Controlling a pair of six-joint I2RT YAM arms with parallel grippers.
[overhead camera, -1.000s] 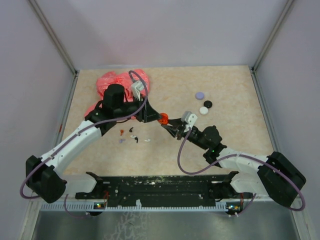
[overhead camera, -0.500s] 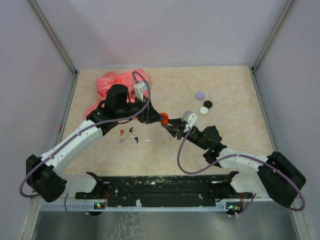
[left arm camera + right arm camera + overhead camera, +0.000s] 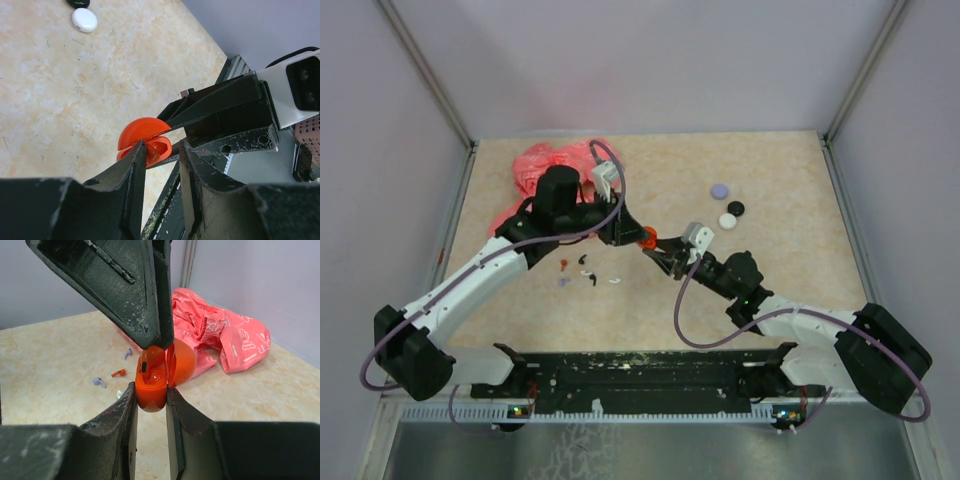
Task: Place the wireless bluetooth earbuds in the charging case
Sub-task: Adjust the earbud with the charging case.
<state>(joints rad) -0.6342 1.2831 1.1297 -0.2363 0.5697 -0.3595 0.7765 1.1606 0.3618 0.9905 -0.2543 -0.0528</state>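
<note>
My right gripper is shut on the orange charging case, holding it above the table with its lid open. An orange earbud sits in the case's well. My left gripper is right over the case. Its jaws stand a little apart, and one fingertip touches the earbud. Loose earbuds lie on the table: red, black, pale purple and white.
A crumpled pink bag lies at the back left, behind my left arm. Three small round cases sit at the back right: purple, black and white. Walls close in the tabletop.
My left gripper's jaws have narrowed over the open case and its wrist has shifted slightly. The right arm and the case have stayed put.
</note>
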